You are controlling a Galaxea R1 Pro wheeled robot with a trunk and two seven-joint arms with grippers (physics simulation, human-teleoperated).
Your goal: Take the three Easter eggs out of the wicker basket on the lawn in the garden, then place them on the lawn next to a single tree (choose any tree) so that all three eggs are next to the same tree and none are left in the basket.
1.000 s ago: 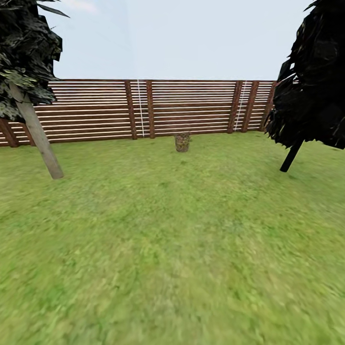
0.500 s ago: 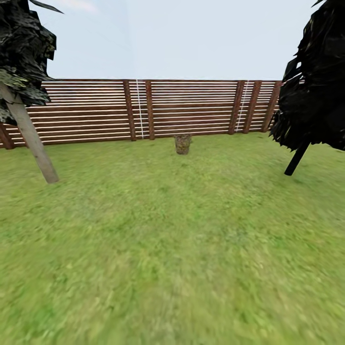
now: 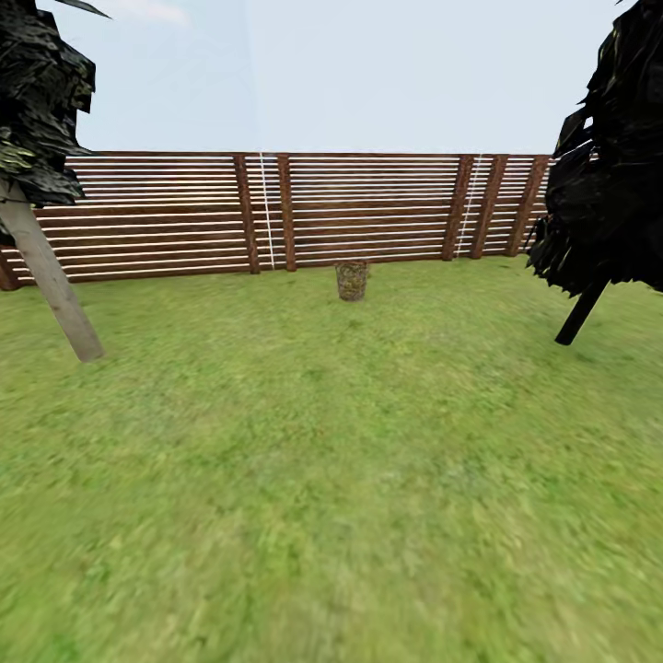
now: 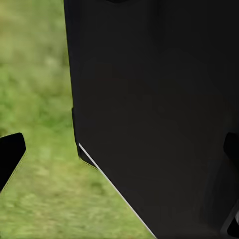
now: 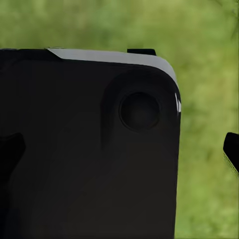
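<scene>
Where the lawn (image 3: 331, 479) runs out toward the brown slatted fence (image 3: 368, 212), the wicker basket (image 3: 351, 280) stands upright on the grass at about twelve o'clock in the head view, far off and just short of the fence's foot; it is too small and blurred to tell whether any eggs lie inside it. At roughly ten o'clock a tree (image 3: 51, 276) with a pale grey, leaning trunk rises from the grass, its dark leaf clusters flecked with pale green at the upper corner, well apart from the basket. At roughly two o'clock a second tree (image 3: 608, 175) with very dark foliage stands on a thin black slanted trunk, also well apart from the basket. Pale blue sky sits above the fence. In the left wrist view a large black body of the robot (image 4: 154, 114) fills most of the frame, with blurred grass beside it and a dark fingertip (image 4: 10, 154) at the edge; whether the left gripper is open or closed cannot be told. In the right wrist view a black rounded panel (image 5: 89, 144) with a circular recess covers the grass, a dark fingertip (image 5: 232, 149) shows at the edge, and the right gripper's state likewise cannot be told
</scene>
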